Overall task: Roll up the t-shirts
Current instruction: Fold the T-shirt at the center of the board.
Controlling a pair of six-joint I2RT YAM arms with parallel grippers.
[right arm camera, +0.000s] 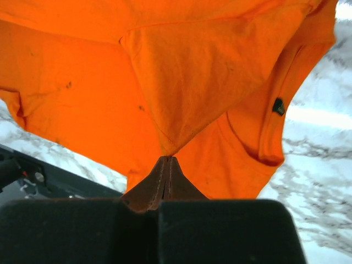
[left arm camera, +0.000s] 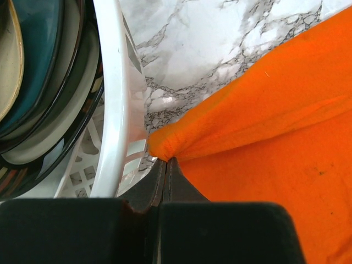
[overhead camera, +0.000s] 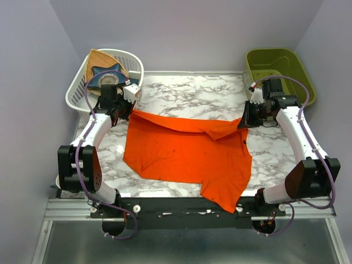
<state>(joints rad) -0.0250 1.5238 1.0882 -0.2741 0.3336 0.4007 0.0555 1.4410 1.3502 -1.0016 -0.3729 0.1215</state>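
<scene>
Pinching the shirt (overhead camera: 187, 154) tight, one corner each: left claw (left arm camera: 166, 161), right claw (right arm camera: 166, 159); basket (left arm camera: 113, 82) just beside left claw.

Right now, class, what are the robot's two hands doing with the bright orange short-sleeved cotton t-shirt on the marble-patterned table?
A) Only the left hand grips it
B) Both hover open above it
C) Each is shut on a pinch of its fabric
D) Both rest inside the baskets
C: the left hand is closed on a bunched corner of the bright orange t-shirt, and the right hand is closed on a pulled-up peak of its fabric.
</scene>
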